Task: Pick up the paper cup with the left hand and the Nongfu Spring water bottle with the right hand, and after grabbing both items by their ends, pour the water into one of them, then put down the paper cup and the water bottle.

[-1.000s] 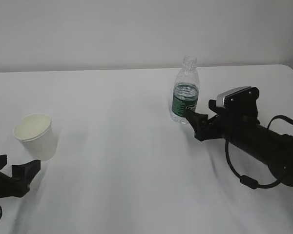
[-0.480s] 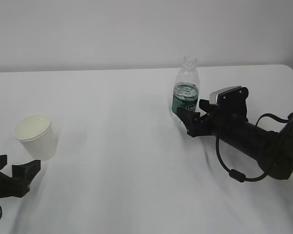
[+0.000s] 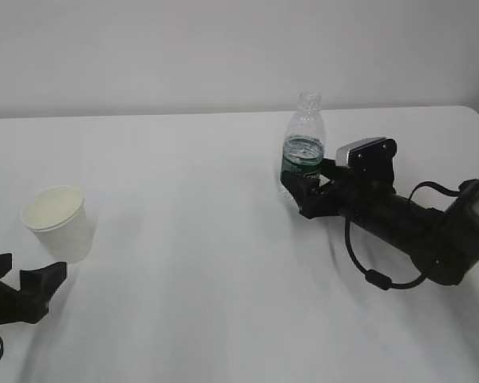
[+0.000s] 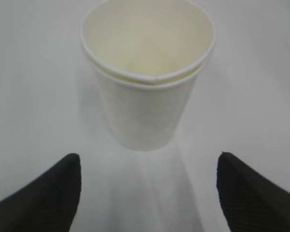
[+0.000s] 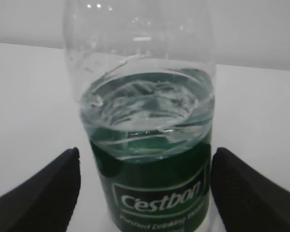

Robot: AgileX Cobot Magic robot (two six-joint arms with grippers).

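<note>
Right now, nearest me at the table's front left edge, the left hand [image 3: 20, 287], a black two-fingered gripper, is lying low with its fingers spread wide, and the small tapered white paper cup [image 3: 58, 222] is standing upright just beyond them, not touched. If those fingers are nudging forward off-centre, I reckon the light cup could be tipping or sliding away. Farther back on the right, the right hand [image 3: 307, 186], a black arm with a grey plate, is reaching in low and nearly level, jaws wide open on either side of the clear plastic C'estbon water bottle [image 3: 304, 147] with its dark green label. The capless bottle is holding water [image 5: 147, 113], so a hard squeeze or knock could be spilling it.
</note>
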